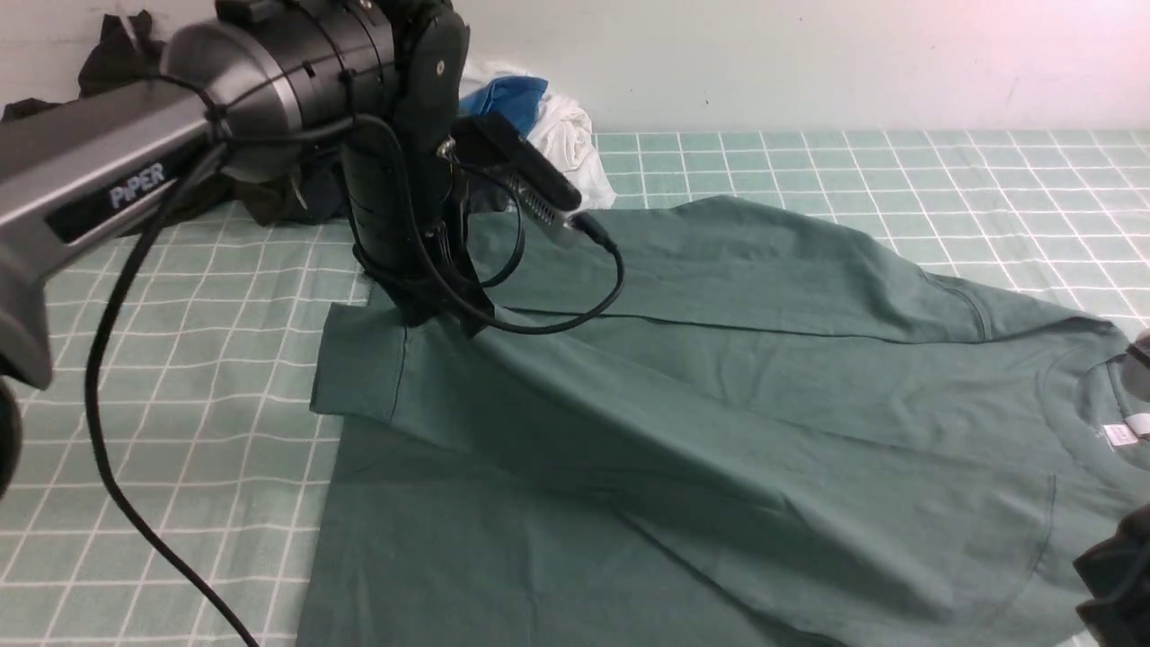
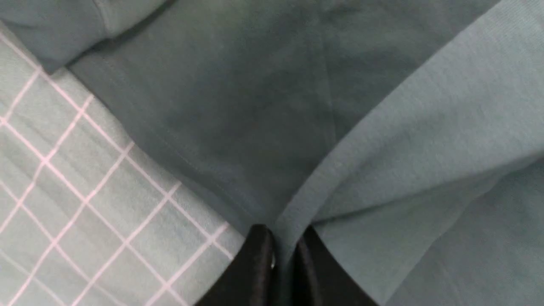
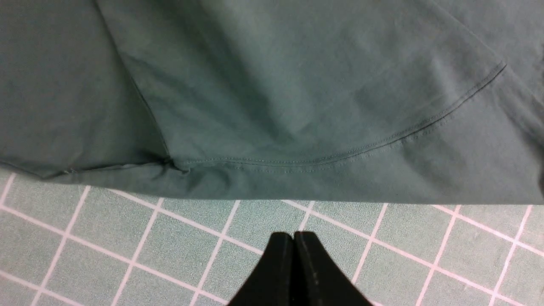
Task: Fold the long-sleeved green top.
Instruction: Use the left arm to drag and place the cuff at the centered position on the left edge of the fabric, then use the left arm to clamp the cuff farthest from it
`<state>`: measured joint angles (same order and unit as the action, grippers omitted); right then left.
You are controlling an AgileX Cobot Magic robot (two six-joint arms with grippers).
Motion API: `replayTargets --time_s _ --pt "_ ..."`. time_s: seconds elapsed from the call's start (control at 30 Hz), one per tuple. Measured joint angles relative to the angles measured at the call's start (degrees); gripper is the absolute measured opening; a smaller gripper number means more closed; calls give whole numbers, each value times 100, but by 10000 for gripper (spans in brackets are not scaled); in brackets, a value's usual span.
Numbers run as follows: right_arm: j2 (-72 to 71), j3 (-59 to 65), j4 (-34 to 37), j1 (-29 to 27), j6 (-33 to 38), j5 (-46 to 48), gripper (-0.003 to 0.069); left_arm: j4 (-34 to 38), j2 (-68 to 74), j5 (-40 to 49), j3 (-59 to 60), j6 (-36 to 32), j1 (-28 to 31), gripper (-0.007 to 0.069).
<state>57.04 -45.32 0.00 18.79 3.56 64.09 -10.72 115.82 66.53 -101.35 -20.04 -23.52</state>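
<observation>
The green long-sleeved top [image 1: 764, 404] lies spread on the checked tablecloth, its neck with the white label [image 1: 1119, 434] to the right. One sleeve lies across the body toward the left, ending in the cuff [image 1: 355, 368]. My left gripper [image 1: 431, 313] stands over that sleeve near the cuff. In the left wrist view it [image 2: 284, 244] is shut on a raised fold of the green fabric [image 2: 382, 148]. My right gripper [image 3: 294, 238] is shut and empty over the bare tablecloth, just off the top's edge by the armhole seam [image 3: 340, 155]. Its dark body shows at the front view's lower right [image 1: 1119, 575].
A pile of other clothes lies at the back left against the wall: a very dark garment [image 1: 117, 54] and blue and white cloths [image 1: 548, 121]. The pale green checked tablecloth [image 1: 180, 359] covers the table. The left arm's cable [image 1: 117, 467] hangs over the left side.
</observation>
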Motion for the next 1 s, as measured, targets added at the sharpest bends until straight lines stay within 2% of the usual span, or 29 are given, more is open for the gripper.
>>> replayTargets --time_s 0.13,0.2,0.23,0.27,0.3,0.4,0.5,0.6,0.77,1.0 --pt "0 0 0 0 -5 -41 -14 0 284 -373 0 37 74 65" --pt "0 0 0 0 -5 -72 -14 -37 412 -654 0 172 112 128" --pt "0 0 0 0 -5 -72 -14 -43 418 -673 0 187 112 134" --pt "0 0 0 0 -5 -112 -14 -72 450 -840 -38 389 128 202" --pt "0 0 0 0 -5 -113 -14 -72 450 -840 -45 389 128 211" --pt "0 0 -75 0 -12 -185 -14 -130 463 -946 -299 1078 214 356" --pt "0 0 -190 0 -23 -321 -14 29 571 -946 -718 1635 456 449" --pt "0 0 -227 0 -75 -420 -14 291 825 -967 -1059 1836 795 481" --pt "0 0 -249 0 -106 -622 -14 821 1563 -1282 -1632 2004 1370 483" --pt "0 0 -262 0 -106 -750 -14 1072 2309 -1740 -2043 2306 1671 482"
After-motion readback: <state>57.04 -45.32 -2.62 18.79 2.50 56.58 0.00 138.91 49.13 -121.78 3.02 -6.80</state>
